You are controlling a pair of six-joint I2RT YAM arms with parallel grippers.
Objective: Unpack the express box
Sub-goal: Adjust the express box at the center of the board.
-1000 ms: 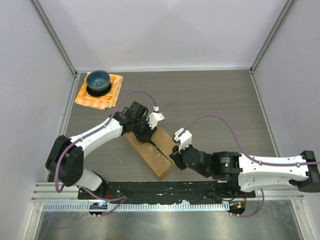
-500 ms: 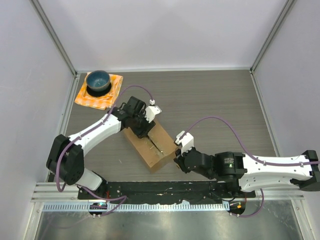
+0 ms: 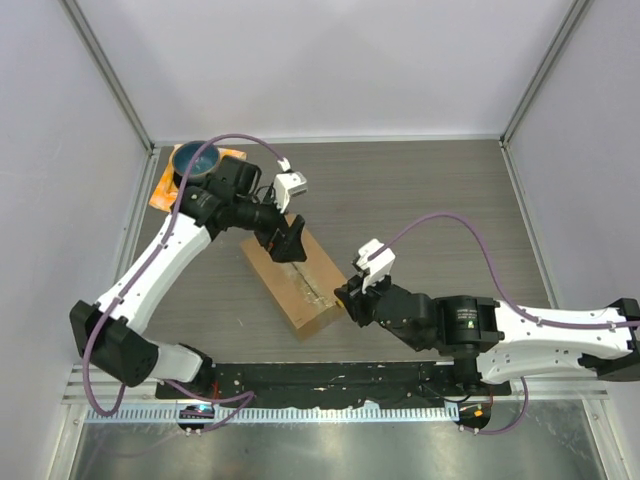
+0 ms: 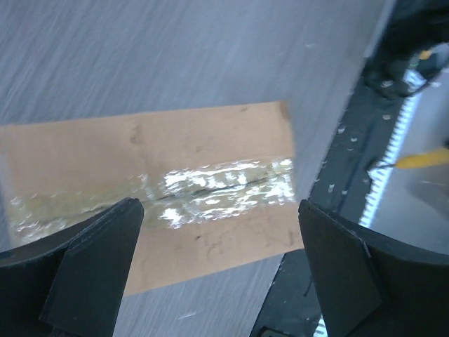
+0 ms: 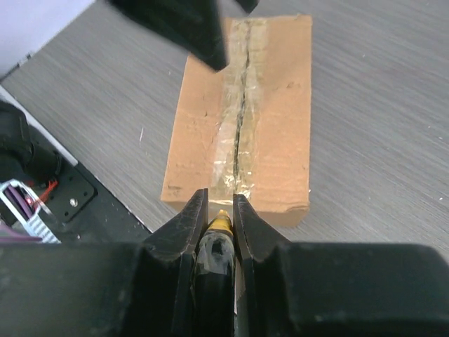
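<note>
The express box [image 3: 292, 283] lies on the table [image 3: 430, 200] between the arms. The yellow-tipped tool [image 5: 220, 223] clamped in the right hand [image 5: 219, 208] is best drawn straight along the taped seam [image 5: 238, 119]; the left hand [image 4: 219, 235] is spread wide above.

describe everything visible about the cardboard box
The express box is a brown rectangular cardboard carton lying flat and diagonal on the grey table. Shiny clear tape runs along its top seam, which shows a dark slit; flaps lie closed. The left gripper hangs open over its far end; the right gripper aims a yellow-tipped tool at its near end.
</note>
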